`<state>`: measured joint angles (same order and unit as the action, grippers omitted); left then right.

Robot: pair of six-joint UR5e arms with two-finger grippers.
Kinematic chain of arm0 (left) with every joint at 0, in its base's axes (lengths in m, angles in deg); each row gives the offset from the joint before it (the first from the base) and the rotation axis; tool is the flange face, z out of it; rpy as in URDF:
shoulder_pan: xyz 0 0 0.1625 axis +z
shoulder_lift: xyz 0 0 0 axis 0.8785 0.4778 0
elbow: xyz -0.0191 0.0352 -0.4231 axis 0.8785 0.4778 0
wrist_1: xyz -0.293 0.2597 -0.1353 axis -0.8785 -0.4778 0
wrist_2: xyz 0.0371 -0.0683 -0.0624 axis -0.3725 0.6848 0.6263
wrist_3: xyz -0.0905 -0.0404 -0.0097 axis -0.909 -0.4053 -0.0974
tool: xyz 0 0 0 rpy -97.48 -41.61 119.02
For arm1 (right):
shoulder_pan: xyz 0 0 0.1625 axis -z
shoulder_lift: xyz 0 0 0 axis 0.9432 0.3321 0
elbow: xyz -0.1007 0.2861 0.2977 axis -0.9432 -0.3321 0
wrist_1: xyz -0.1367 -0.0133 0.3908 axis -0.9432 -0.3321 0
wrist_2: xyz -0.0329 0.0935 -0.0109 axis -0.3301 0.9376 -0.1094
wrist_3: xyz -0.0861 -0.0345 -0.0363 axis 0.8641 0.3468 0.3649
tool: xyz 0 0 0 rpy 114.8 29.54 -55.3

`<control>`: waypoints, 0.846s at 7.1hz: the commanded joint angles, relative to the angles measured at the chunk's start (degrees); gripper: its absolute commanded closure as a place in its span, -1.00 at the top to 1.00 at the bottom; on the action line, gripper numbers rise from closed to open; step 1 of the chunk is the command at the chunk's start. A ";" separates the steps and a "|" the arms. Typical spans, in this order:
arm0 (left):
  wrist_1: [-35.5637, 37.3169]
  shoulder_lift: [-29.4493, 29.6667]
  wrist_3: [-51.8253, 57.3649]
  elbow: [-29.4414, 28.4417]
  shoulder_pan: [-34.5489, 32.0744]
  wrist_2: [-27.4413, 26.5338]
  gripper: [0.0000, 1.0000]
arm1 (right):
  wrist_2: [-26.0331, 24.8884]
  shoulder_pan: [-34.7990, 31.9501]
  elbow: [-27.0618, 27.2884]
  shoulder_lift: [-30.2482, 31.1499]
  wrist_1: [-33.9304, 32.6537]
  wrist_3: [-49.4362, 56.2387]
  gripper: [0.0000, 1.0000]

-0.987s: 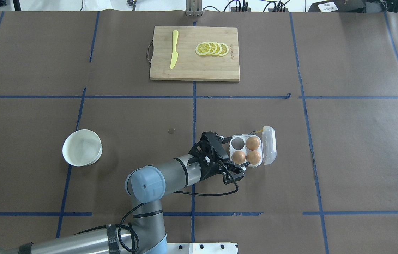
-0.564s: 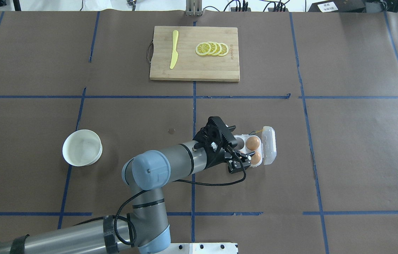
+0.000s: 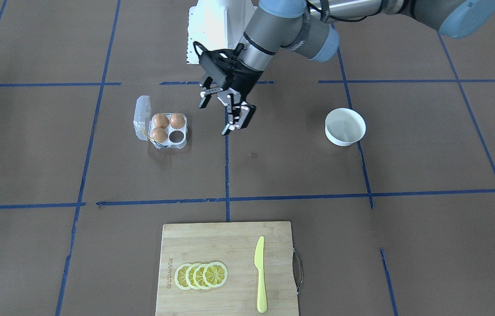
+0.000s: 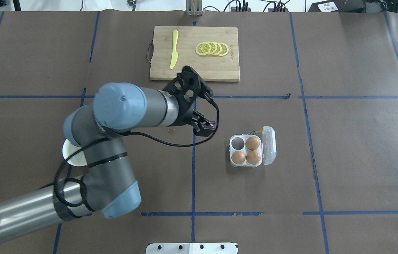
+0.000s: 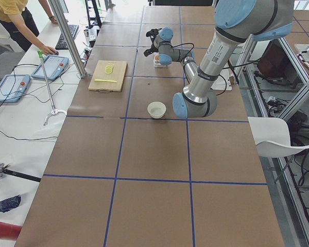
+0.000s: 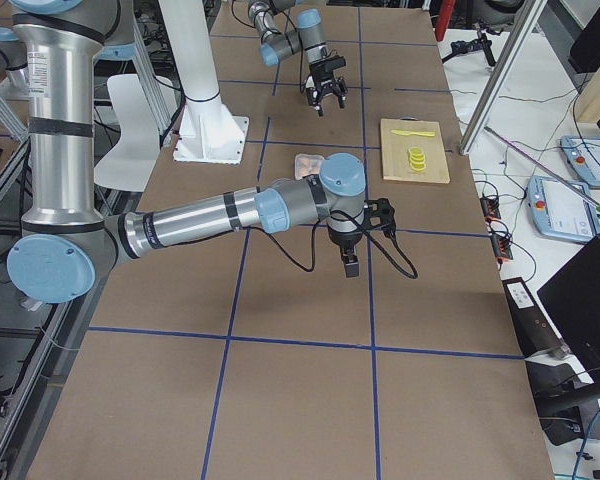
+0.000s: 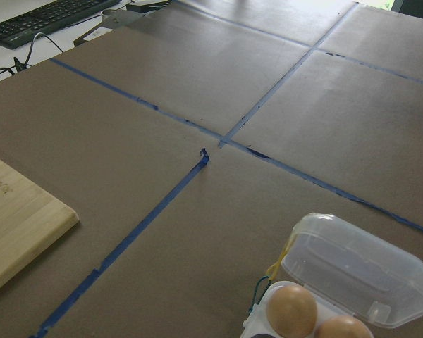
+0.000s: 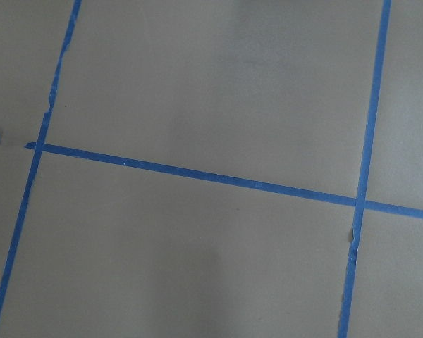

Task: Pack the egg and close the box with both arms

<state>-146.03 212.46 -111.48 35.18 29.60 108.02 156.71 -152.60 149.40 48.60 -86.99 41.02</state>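
The clear box [image 4: 246, 151] sits right of the table's middle, its lid [image 4: 269, 145] swung open to the right. Three orange-brown eggs [image 4: 238, 156] fill three cells; the far-left cell [image 4: 237, 143] is empty. In the front view the box [image 3: 164, 129] is left of my left gripper [image 3: 213, 118], which is open, empty and raised above the table. Overhead, the left gripper [image 4: 204, 127] is left of and beyond the box. The left wrist view shows the lid [image 7: 359, 271] and two eggs [image 7: 291, 310]. My right gripper [image 6: 348, 265] shows only in the right side view; it is open and empty.
A wooden cutting board [image 4: 194, 53] with a yellow knife [image 4: 174, 49] and lemon slices [image 4: 212, 48] lies at the far middle. A white bowl [image 3: 345, 126] stands on the robot's left, partly hidden under the left arm overhead [image 4: 70, 155].
My left gripper has risen and drawn back from over the box, moving left and away from the robot. The three eggs and the open lid have not moved.
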 commanded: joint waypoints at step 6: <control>23.49 -24.94 27.58 -1.62 -44.55 18.16 1.00 | -0.09 0.00 -0.04 0.26 0.00 0.06 1.00</control>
<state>-122.81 190.68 -85.79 39.69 -9.08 125.27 156.60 -152.61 149.32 48.75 -86.99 41.04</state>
